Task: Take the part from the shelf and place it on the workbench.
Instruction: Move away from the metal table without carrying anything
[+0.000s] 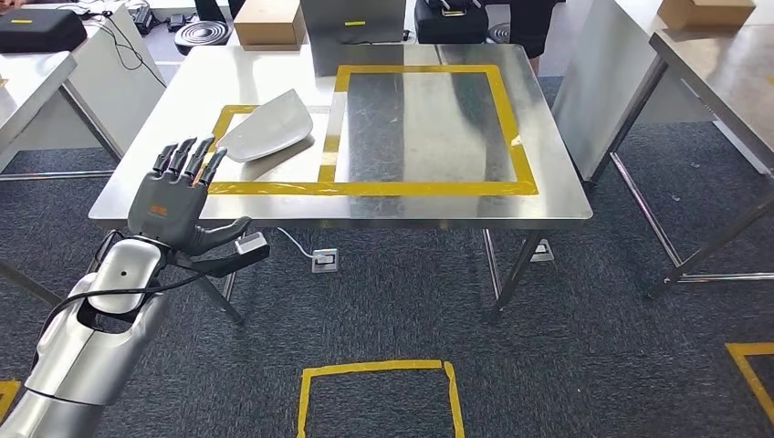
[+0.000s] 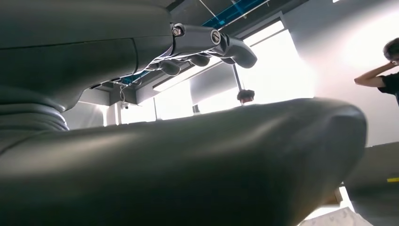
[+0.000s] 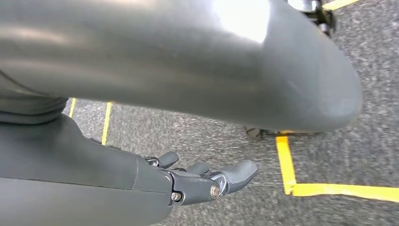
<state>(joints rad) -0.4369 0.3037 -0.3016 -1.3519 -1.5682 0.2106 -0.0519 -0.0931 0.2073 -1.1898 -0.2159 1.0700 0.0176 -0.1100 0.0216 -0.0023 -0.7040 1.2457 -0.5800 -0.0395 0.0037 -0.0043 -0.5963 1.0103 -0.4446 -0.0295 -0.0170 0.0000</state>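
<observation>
A white curved part [image 1: 269, 128] lies on the steel workbench [image 1: 557, 196], across the small yellow-taped square at the left. My left hand [image 1: 178, 196] hovers at the bench's front left edge, a little short of the part, fingers straight and spread, thumb out to the side, holding nothing. In the left wrist view the left hand [image 2: 188, 52] shows the same spread fingers with a white corner of the part [image 2: 336, 219] below the thumb. In the right wrist view my right hand [image 3: 202, 181] hangs over grey carpet, fingers loosely extended and empty.
A larger yellow-taped rectangle [image 1: 420, 187] marks the bench's middle. Cardboard boxes [image 1: 269, 23] and black cases [image 1: 41, 27] sit beyond the bench. Other steel tables [image 1: 721, 64] stand left and right. Yellow tape squares [image 1: 379, 370] mark the carpet. A person [image 2: 383, 77] stands far off.
</observation>
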